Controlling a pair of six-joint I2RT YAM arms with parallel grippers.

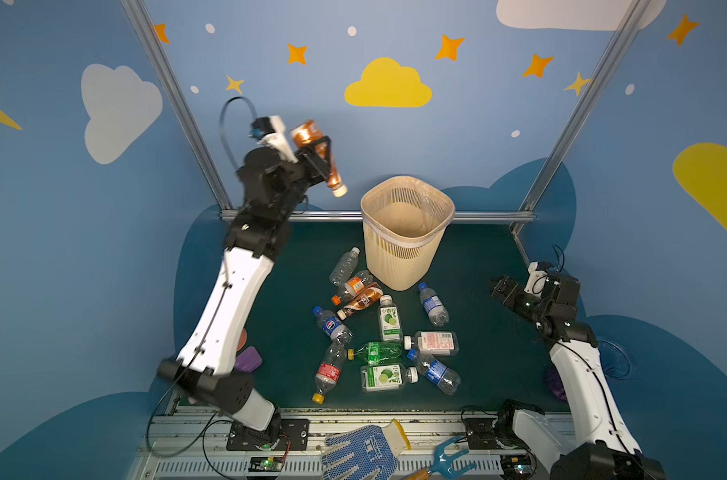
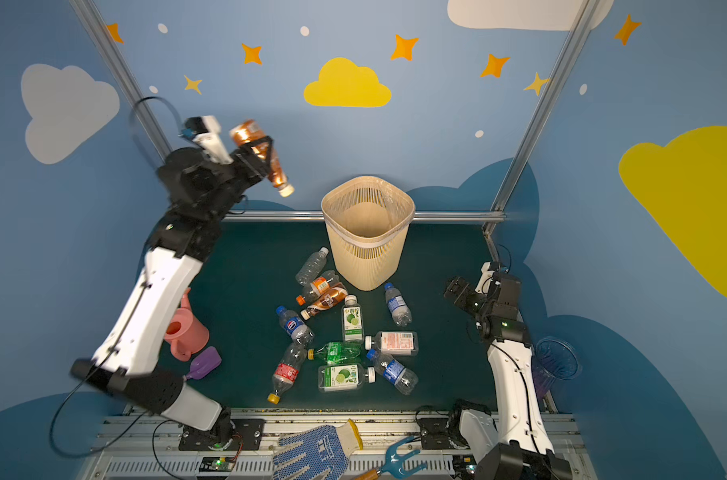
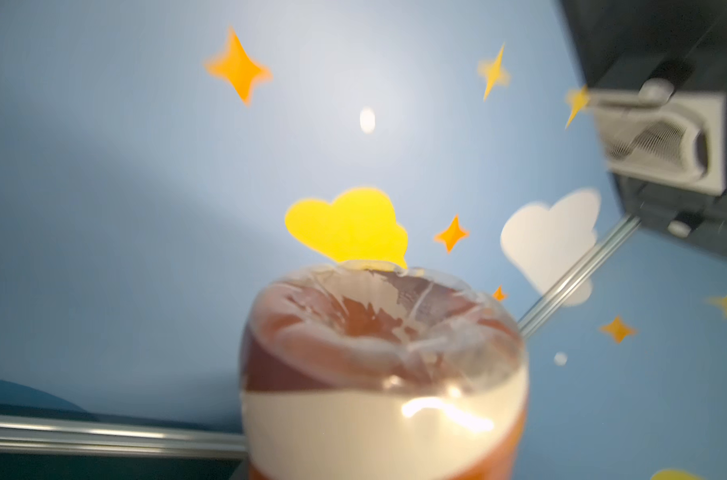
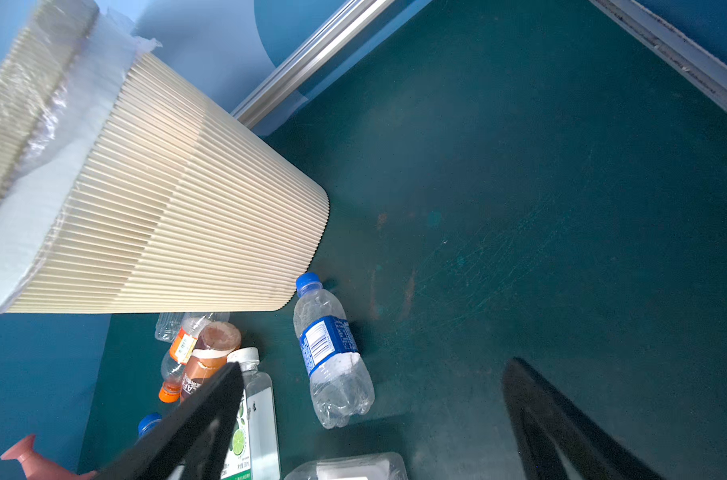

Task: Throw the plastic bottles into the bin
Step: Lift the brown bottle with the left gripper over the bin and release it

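Observation:
My left gripper [image 1: 321,154] is raised high, left of the bin [image 1: 395,266] and above its rim, shut on a brown-orange plastic bottle [image 1: 311,135] that tilts with its white cap down towards the bin. In the left wrist view the base of that bottle [image 3: 378,374] fills the lower middle and hides the jaws. Several plastic bottles [image 1: 376,352] lie on the dark green mat in front of the bin in both top views. My right gripper [image 1: 496,286] hovers open at the right, low over the mat, near a blue-capped bottle [image 4: 332,353] beside the bin [image 4: 166,208].
A pink watering can [image 2: 187,332] and a purple scoop [image 2: 205,363] sit under the left arm. A blue cup [image 2: 557,359] stands by the right arm. A dotted glove [image 1: 366,451] and a blue hand fork [image 1: 449,457] lie on the front rail.

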